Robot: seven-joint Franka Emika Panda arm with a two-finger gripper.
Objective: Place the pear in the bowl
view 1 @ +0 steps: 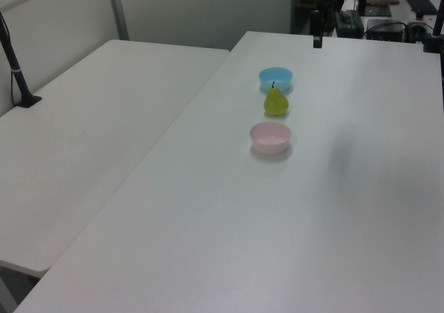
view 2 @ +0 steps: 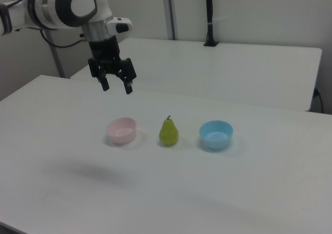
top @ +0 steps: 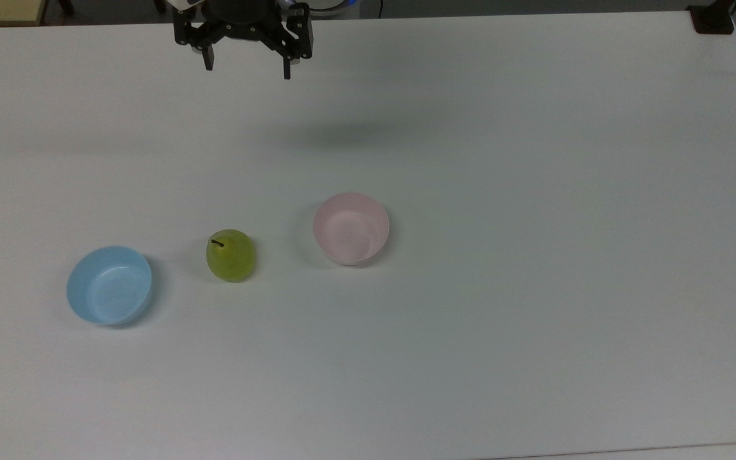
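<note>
Pear (top: 230,255) well apart from gripper (top: 248,65)

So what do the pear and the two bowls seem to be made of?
Pear: yellow-green with a smooth, glossy skin and soft highlights; real or plastic fruit cannot be told. Pink bowl: likely thin plastic, pale, with a smooth, slightly shiny inside and an even rim. Blue bowl: the same shape and sheen, so probably the same plastic.
</note>
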